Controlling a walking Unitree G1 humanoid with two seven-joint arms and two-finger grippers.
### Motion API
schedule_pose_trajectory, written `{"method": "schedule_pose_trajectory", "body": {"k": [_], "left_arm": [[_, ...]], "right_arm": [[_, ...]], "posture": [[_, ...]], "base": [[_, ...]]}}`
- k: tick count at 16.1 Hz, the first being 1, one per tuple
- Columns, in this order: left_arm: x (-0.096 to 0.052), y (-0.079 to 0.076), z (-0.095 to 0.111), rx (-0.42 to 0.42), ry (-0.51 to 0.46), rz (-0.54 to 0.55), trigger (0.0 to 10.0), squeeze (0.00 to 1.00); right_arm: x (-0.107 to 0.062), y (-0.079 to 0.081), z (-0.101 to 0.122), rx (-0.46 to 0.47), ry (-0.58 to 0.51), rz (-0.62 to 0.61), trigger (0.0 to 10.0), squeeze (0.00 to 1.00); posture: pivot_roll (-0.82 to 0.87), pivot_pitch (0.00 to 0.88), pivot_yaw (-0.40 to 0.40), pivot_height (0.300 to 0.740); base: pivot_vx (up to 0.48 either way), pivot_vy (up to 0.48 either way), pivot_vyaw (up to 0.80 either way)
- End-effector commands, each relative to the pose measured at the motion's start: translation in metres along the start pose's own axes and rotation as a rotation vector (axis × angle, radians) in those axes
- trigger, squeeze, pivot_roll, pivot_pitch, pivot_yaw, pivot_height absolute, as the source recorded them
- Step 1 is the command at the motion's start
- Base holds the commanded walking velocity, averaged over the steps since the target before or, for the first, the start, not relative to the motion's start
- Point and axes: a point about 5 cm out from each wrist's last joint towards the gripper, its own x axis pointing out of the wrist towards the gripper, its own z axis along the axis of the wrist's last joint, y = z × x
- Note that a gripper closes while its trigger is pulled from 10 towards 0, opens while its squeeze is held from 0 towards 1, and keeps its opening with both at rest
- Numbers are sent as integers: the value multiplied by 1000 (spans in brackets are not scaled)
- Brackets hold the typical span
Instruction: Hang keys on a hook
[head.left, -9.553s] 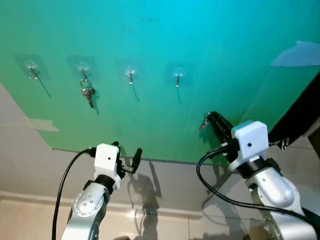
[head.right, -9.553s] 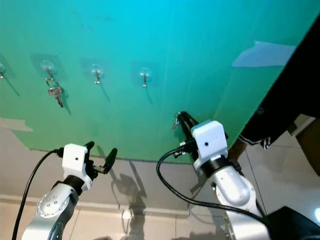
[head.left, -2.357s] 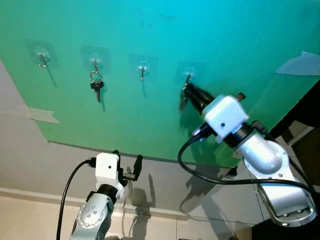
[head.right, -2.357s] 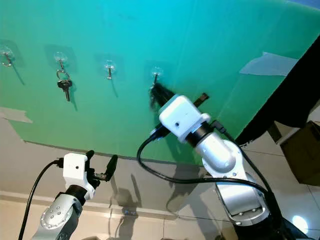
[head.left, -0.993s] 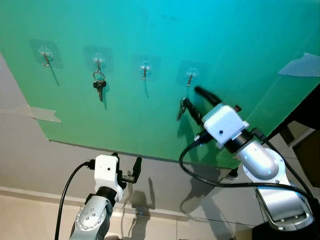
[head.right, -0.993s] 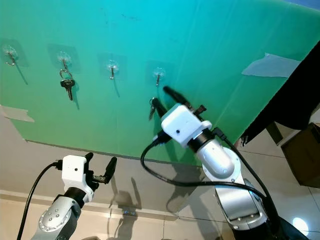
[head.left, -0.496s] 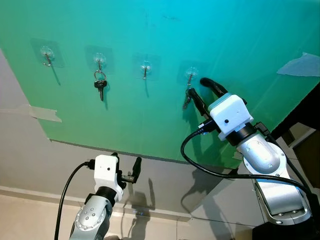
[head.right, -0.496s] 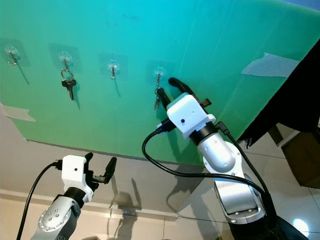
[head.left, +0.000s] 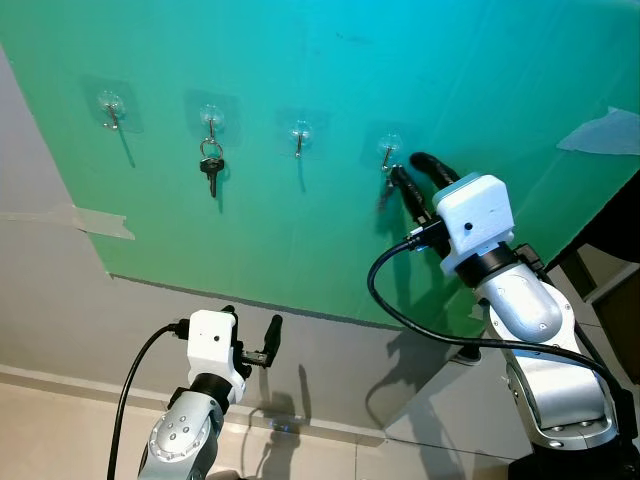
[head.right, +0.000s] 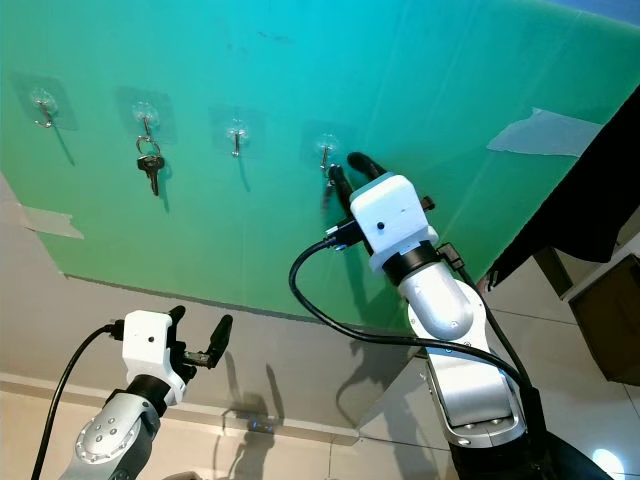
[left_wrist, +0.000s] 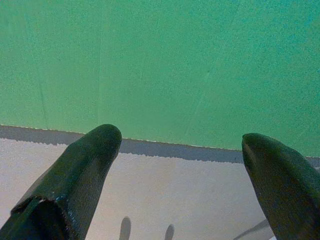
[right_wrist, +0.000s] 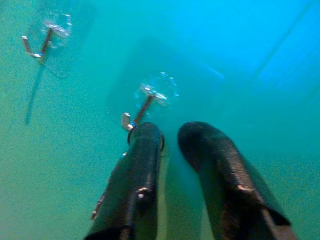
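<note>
Now, left eye view: green board (head.left: 300, 250) on the wall carries four clear hooks in a row. Second hook from the left holds a hung key set (head.left: 211, 172). Right end effector (head.left: 408, 178) is raised to the fourth hook (head.left: 387, 155), its lower finger tip just under the hook. A small dark key bunch (head.left: 384, 192) hangs at that finger tip, touching or nearly touching the hook; whether the ring is over the prong cannot be told here. Left end effector (head.left: 252, 335) sits low, below the board's edge, idle, fingers apart, nothing between them.

Right eye view: same layout. Right end effector (head.right: 345, 172) close against the fourth hook (head.right: 325, 148).

Left wrist view: two black fingers (left_wrist: 75, 185) spread wide, board and grey wall beyond.

Right wrist view: blurred. Two fingers (right_wrist: 142, 170) with a narrow gap, not pressed together. Hook (right_wrist: 142, 107) just ahead of the one finger's tip; key bunch (right_wrist: 112, 192) shows dimly along that finger's side, dangling.

Change: a second ago the right arm was lower and back from the hook, keys dangling below it. Half a second ago it had risen to the hook. Now it is closer still, keys level with the prong. The whole picture has shifted slightly; that is the camera.

Meaning, as I judge: placement is at its final stage; the ring is being set onto the fourth hook. Release not confirmed.
</note>
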Motion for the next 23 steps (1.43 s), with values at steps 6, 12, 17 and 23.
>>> {"method": "schedule_pose_trajectory", "body": {"k": [6,12,17,23], "left_arm": [[1,-4,3,-9,-5,-20,10000,0],[1,-5,2,-13,-3,-18,10000,0],[1,-4,0,-15,1,-16,10000,0],[-1,-4,-1,-16,2,-13,10000,0]], "right_arm": [[-4,-15,-6,8,50,-83,0,0],[-2,-15,-5,-36,56,-66,5569,0],[0,0,1,-178,-3,56,10000,0],[0,9,7,-276,-73,116,10000,0]], "posture": [[-2,0,-118,722],[-1,0,-122,722],[1,0,-126,722],[4,0,-132,722]], "base": [[0,0,0],[0,0,0],[0,0,0],[0,0,0]]}}
